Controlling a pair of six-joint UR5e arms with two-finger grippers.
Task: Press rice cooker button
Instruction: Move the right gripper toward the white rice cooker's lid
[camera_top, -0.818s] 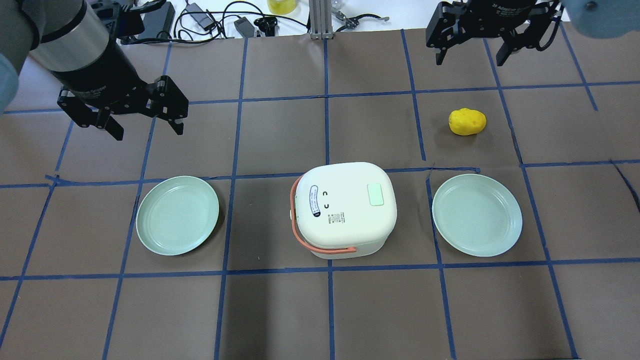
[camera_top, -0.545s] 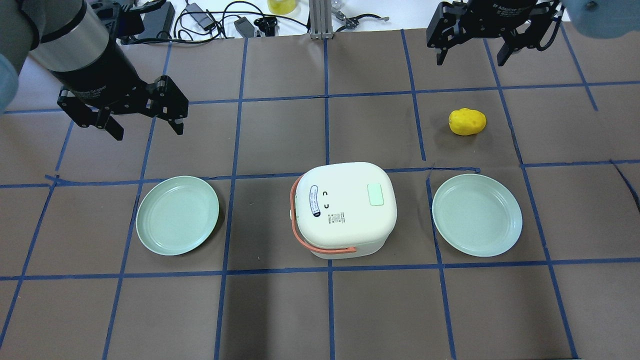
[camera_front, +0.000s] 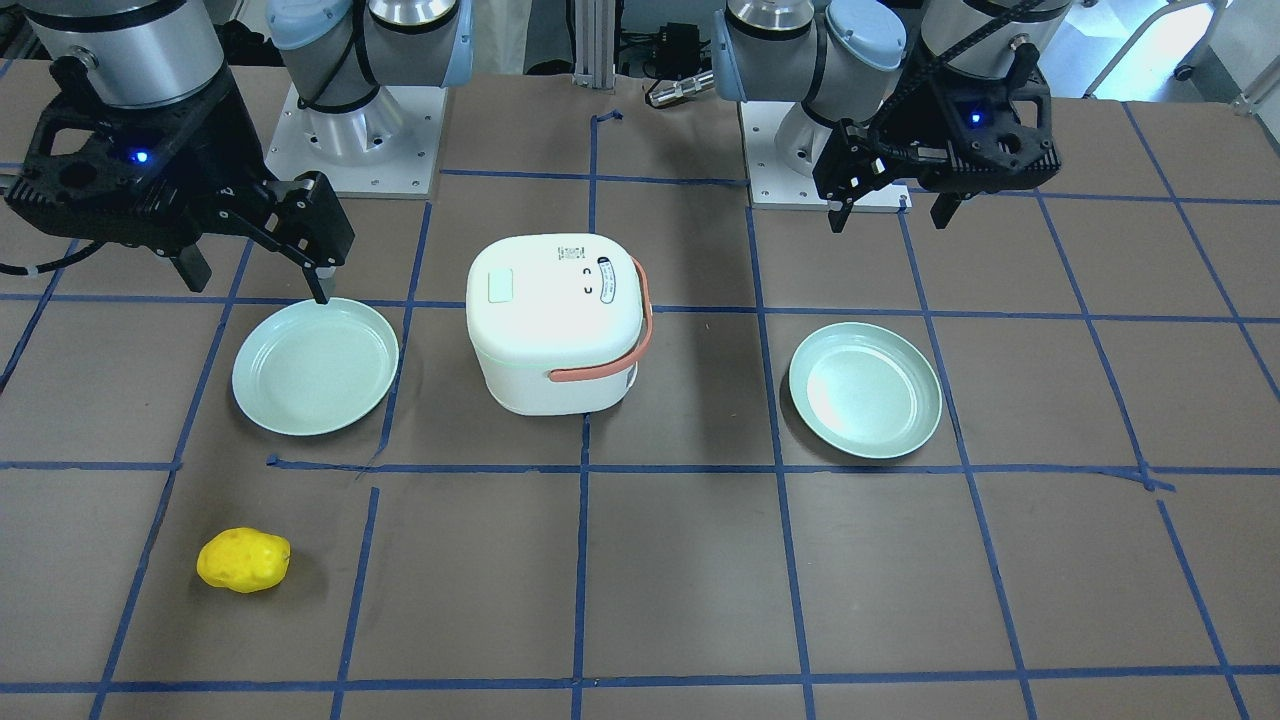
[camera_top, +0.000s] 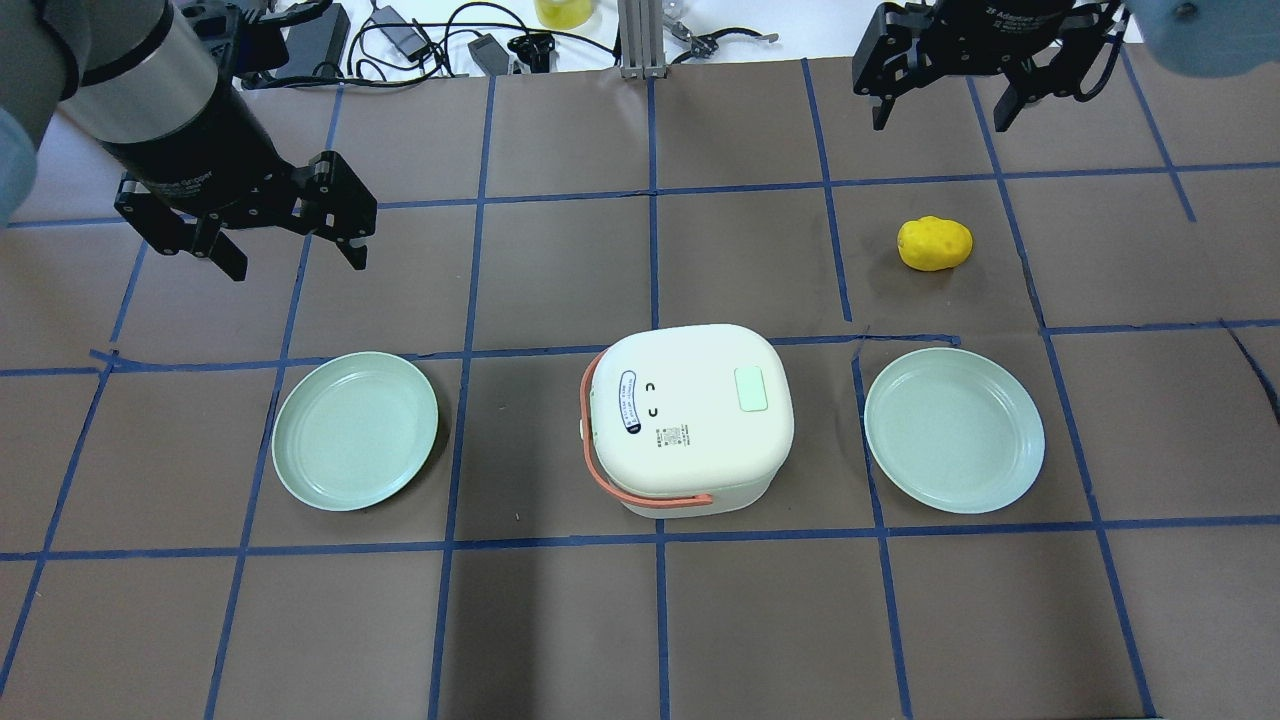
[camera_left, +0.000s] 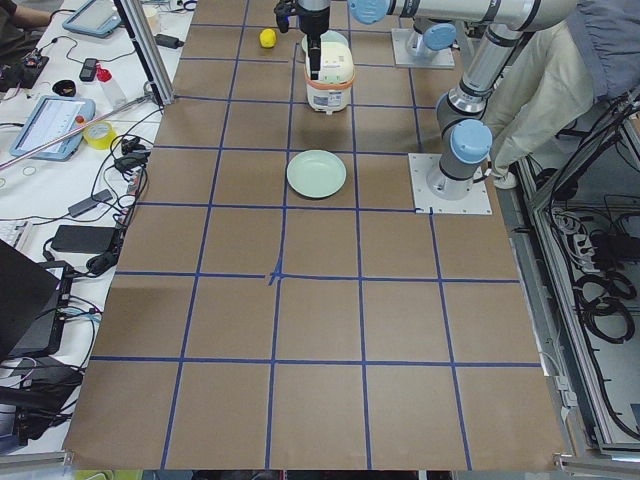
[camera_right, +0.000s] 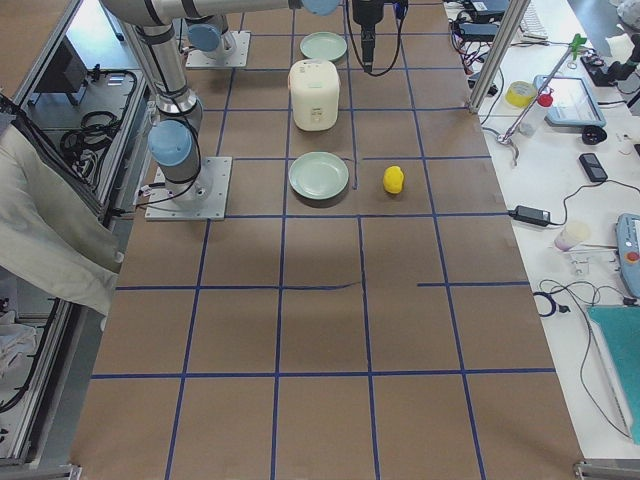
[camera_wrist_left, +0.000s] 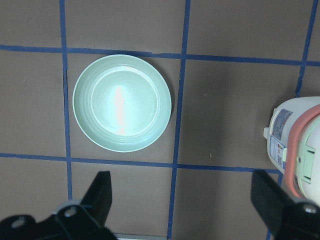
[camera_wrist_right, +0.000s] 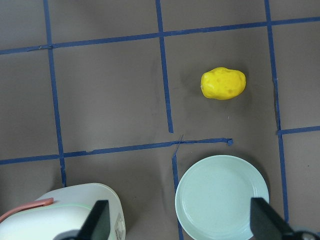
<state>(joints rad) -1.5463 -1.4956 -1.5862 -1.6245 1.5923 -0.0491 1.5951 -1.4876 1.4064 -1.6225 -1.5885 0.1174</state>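
The white rice cooker (camera_top: 690, 420) with an orange handle stands at the table's middle. Its pale green button (camera_top: 752, 388) is on the lid's right side; it also shows in the front view (camera_front: 499, 285). My left gripper (camera_top: 298, 262) is open and empty, hovering high to the far left of the cooker. My right gripper (camera_top: 942, 120) is open and empty, high at the far right edge. The left wrist view shows the cooker's side (camera_wrist_left: 300, 145) at right. The right wrist view shows the cooker's lid (camera_wrist_right: 75, 215) at bottom left.
One green plate (camera_top: 355, 430) lies left of the cooker and another green plate (camera_top: 955, 430) lies right of it. A yellow potato-like object (camera_top: 935, 243) lies beyond the right plate. Cables and tools lie along the far edge.
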